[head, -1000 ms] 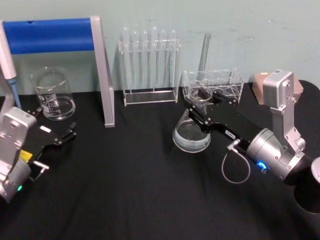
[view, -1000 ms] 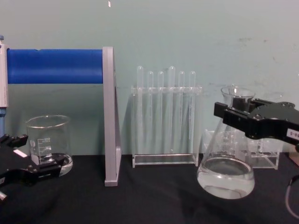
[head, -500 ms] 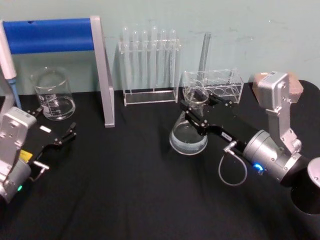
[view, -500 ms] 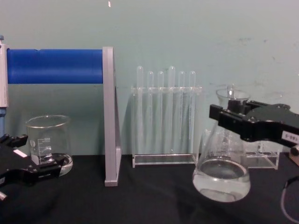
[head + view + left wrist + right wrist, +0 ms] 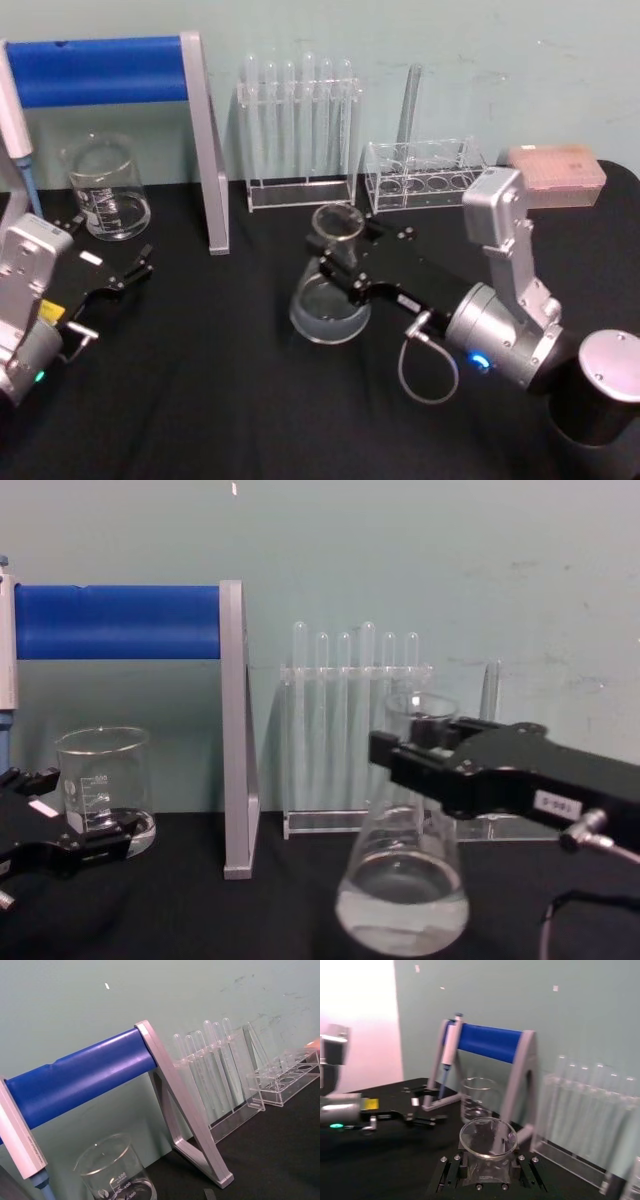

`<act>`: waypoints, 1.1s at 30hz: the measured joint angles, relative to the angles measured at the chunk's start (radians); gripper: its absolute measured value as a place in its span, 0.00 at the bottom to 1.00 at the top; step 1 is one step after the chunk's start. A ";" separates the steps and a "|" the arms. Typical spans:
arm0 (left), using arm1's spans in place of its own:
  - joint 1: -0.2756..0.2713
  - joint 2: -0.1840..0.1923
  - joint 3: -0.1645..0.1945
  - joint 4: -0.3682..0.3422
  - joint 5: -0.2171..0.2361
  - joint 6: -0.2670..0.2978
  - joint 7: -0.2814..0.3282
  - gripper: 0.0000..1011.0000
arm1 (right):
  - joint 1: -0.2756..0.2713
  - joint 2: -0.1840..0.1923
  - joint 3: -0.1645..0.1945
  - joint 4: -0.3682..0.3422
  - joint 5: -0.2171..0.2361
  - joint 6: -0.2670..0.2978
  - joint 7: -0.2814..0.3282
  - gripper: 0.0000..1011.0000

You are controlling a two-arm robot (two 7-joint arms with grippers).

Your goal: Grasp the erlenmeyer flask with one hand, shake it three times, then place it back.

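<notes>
Right gripper (image 5: 487, 1171), jaws closed on the neck of the erlenmeyer flask (image 5: 488, 1141), whose round rim faces the camera. Beyond stand a glass beaker (image 5: 479, 1096), a blue-barred stand (image 5: 490, 1043) carrying a pipette (image 5: 449, 1045), and a test-tube rack (image 5: 590, 1115). Left gripper (image 5: 427, 1110) sits low over the black worktop (image 5: 395, 1160).

Across the lower middle of the head view the tabletop (image 5: 220, 400) lies open. The top is walled: blue-barred stand (image 5: 100, 70) and beaker (image 5: 105, 190) upper left, test-tube rack (image 5: 298, 130) top centre, low clear rack (image 5: 425, 170) and pinkish box (image 5: 555, 168) upper right. The erlenmeyer flask (image 5: 325, 310), clamped in the right gripper (image 5: 340, 245), blocks the centre; the left gripper (image 5: 108, 248), jaws apart, occupies the left edge.
</notes>
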 joint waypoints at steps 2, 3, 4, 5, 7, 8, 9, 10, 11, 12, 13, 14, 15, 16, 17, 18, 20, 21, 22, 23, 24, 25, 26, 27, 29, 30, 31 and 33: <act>0.000 0.000 0.000 0.000 0.000 0.000 0.000 0.99 | -0.002 0.001 -0.014 -0.008 0.000 0.000 0.010 0.45; 0.000 0.000 0.000 0.000 0.000 0.000 0.000 0.99 | -0.002 0.001 -0.018 -0.011 0.000 0.000 0.013 0.45; 0.000 0.000 0.000 0.000 0.000 0.000 0.000 0.99 | -0.002 0.002 -0.022 -0.013 0.000 0.000 0.017 0.45; 0.000 0.000 0.000 0.000 0.000 0.000 0.000 0.99 | -0.003 0.005 -0.031 -0.018 0.001 0.000 0.025 0.45; 0.000 0.000 0.000 0.000 0.000 0.000 0.000 0.99 | -0.003 0.007 -0.040 -0.022 0.002 0.000 0.032 0.45; 0.000 0.000 0.000 0.000 0.000 0.000 0.000 0.99 | -0.003 0.010 -0.050 -0.026 0.002 0.000 0.040 0.45; 0.000 0.000 0.000 0.000 0.000 0.000 0.000 0.99 | -0.003 0.011 -0.055 -0.028 0.002 0.000 0.043 0.45; 0.000 0.000 0.000 0.000 0.000 0.000 0.000 0.99 | -0.003 0.012 -0.059 -0.029 0.002 0.000 0.045 0.45; 0.000 0.000 0.000 0.000 0.000 0.000 0.000 0.99 | -0.003 0.013 -0.062 -0.031 0.003 0.000 0.048 0.45; 0.000 0.000 0.000 0.000 0.000 0.000 0.000 0.99 | -0.003 0.015 -0.070 -0.034 0.004 0.000 0.053 0.45; 0.000 0.000 0.000 0.000 0.000 0.000 0.000 0.99 | -0.003 0.016 -0.073 -0.035 0.004 0.000 0.055 0.45; 0.000 0.000 0.000 0.000 0.000 0.000 0.000 0.99 | -0.002 0.017 -0.077 -0.036 0.005 0.000 0.057 0.45; 0.000 0.000 0.000 0.000 0.000 0.000 0.000 0.99 | -0.001 0.019 -0.084 -0.037 0.006 0.001 0.061 0.45; 0.000 0.000 0.000 0.000 0.000 0.000 0.000 0.99 | -0.001 0.020 -0.086 -0.037 0.007 0.001 0.063 0.45; 0.000 0.000 0.000 0.000 0.000 0.000 0.000 0.99 | 0.001 0.022 -0.091 -0.037 0.008 0.001 0.064 0.45; 0.000 0.000 0.000 0.000 0.000 0.000 0.000 0.99 | 0.002 0.023 -0.091 -0.037 0.009 0.001 0.064 0.45; 0.000 0.000 0.000 0.000 0.000 0.000 0.000 0.99 | 0.004 0.022 -0.089 -0.035 0.010 0.001 0.057 0.45; 0.000 0.000 0.000 0.000 0.000 0.000 0.000 0.99 | 0.005 0.022 -0.086 -0.033 0.011 0.001 0.052 0.45; 0.000 0.000 0.000 0.000 0.000 0.000 0.000 0.99 | 0.006 0.021 -0.083 -0.030 0.012 0.001 0.047 0.45; 0.000 0.000 0.000 0.000 0.000 0.000 0.000 0.99 | 0.008 0.020 -0.075 -0.024 0.014 -0.001 0.038 0.45; 0.000 0.000 0.000 0.000 0.000 0.000 0.000 0.99 | 0.009 0.020 -0.070 -0.021 0.014 -0.001 0.033 0.45; 0.000 0.000 0.000 0.000 0.000 0.000 0.000 0.99 | 0.010 0.019 -0.066 -0.018 0.014 -0.002 0.027 0.45; 0.000 0.000 0.000 0.000 0.000 0.000 0.000 0.99 | 0.012 0.018 -0.061 -0.014 0.015 -0.003 0.022 0.45; 0.000 0.000 0.000 0.000 0.000 0.000 0.000 0.99 | 0.014 0.017 -0.052 -0.006 0.015 -0.004 0.012 0.45; 0.000 0.000 0.000 0.000 0.000 0.000 0.000 0.99 | 0.017 0.015 -0.040 0.002 0.016 -0.005 0.002 0.45; 0.000 0.000 0.000 0.000 0.000 0.000 0.000 0.99 | 0.019 0.014 -0.028 0.010 0.017 -0.007 -0.008 0.45; 0.000 0.000 0.000 0.000 0.000 0.000 0.000 0.99 | 0.020 0.014 -0.022 0.014 0.018 -0.007 -0.013 0.45; 0.000 0.000 0.000 0.000 0.000 0.000 0.000 0.99 | 0.022 0.012 -0.003 0.024 0.019 -0.009 -0.027 0.45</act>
